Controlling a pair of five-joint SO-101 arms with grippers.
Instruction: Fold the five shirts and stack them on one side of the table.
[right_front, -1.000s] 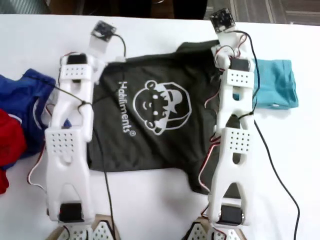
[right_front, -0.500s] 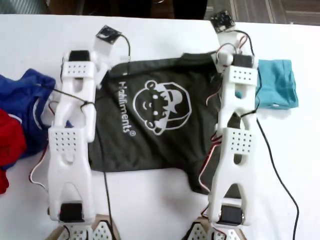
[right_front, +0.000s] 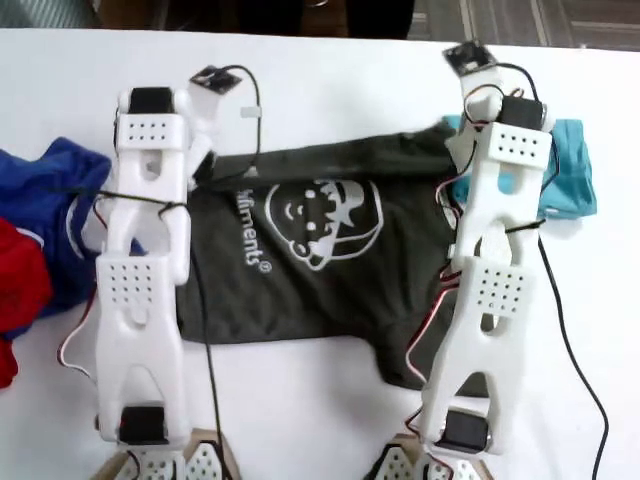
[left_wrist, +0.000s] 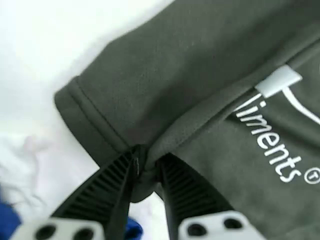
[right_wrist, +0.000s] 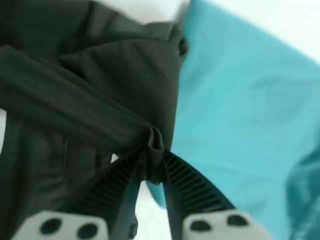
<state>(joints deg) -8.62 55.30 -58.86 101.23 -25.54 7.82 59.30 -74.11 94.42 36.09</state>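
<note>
Over the last second both arms have drawn the far hem of the dark grey fabric shirt (right_front: 310, 270) up and back toward its middle. That edge, which lay flat a moment ago, now forms a raised fold covering the top of the chest print. The right arm has also swung outward and now hangs over the teal fabric shirt (right_front: 570, 170), which lies as a folded-looking rectangle touching the grey shirt's right far corner. This pulls the hem taut between the two arms.

The left end effector (left_wrist: 145, 160) is clamped on a pinch of hem at the grey shirt's left far corner. The right end effector (right_wrist: 150, 160) is clamped on the hem at the opposite far corner, with teal cloth just beside it.

I judge this to be the first fold of this shirt, well started but not laid down. The grey shirt lies spread mid-way across the white bench (right_front: 330, 70). A crumpled blue fabric shirt (right_front: 50, 210) and a red fabric shirt (right_front: 20, 280) wait to its left, unfolded.

The print is a white cartoon face (right_front: 325, 225) with a line of white lettering (right_front: 250, 225) beside it, its first letters now tucked under the fold. A small blank white tag (left_wrist: 279, 80) sits at the fold's edge.
</note>
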